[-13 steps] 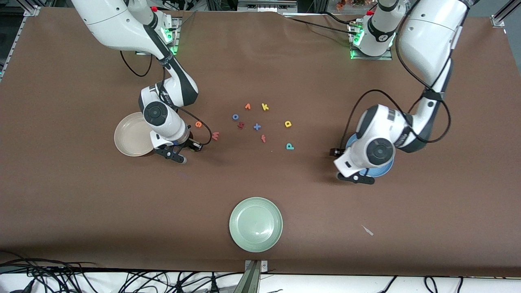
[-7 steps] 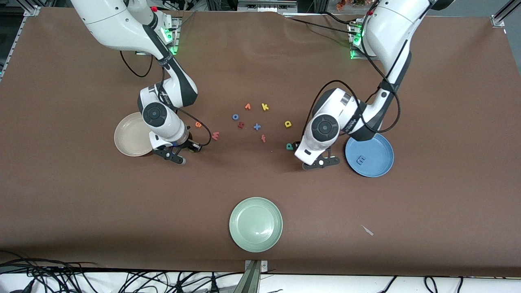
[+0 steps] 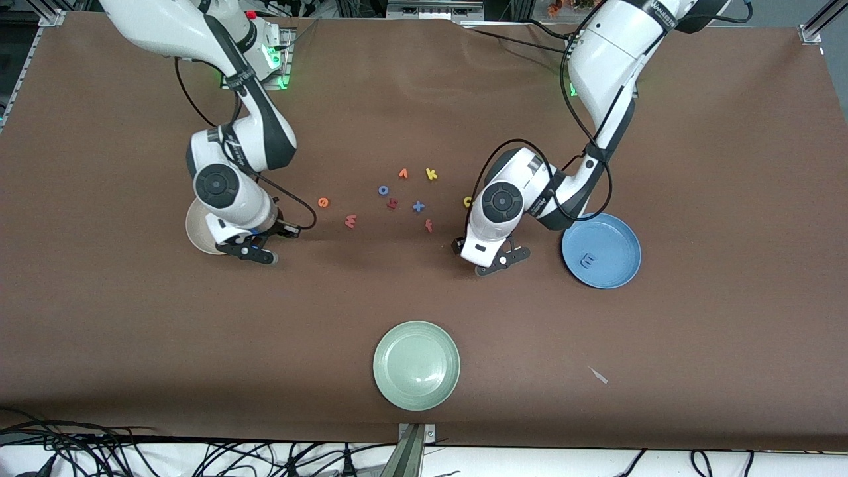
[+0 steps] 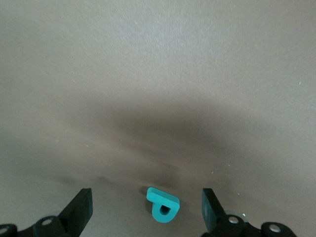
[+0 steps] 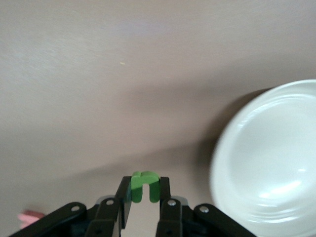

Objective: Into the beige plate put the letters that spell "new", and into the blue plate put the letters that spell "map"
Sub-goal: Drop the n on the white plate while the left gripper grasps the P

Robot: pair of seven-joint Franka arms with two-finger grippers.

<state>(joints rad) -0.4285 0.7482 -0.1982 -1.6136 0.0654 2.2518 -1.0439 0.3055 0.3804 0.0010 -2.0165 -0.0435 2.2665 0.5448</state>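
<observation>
The right end effector (image 5: 144, 197) is clamped on the green n (image 5: 143, 185) and hangs over the worktop beside the beige plate (image 3: 196, 233) at the right arm's end of the worktop (image 3: 132, 331); the plate appears empty in the right wrist view; the left end effector (image 4: 146, 215) has its fingers (image 4: 81, 207) spread wide on either side of the teal p (image 4: 163, 204), which lies flat on the worktop, not yet gripped; the blue plate (image 3: 616, 232) sits toward the left arm's end and carries the periwinkle m (image 3: 587, 260); the yellow a (image 3: 467, 201) lies just beside the left arm's wrist, partly hidden by it; the orange e (image 3: 323, 202) and the salmon-red w (image 3: 350, 220) lie on the worktop between the beige plate and the middle cluster; that cluster holds the blue o (image 3: 383, 190), orange v (image 3: 403, 173), yellow k (image 3: 431, 174), dark red letter (image 3: 392, 204), blue x (image 3: 418, 207) and red f (image 3: 428, 226); the pale green plate (image 3: 417, 365) sits nearest the front camera.
</observation>
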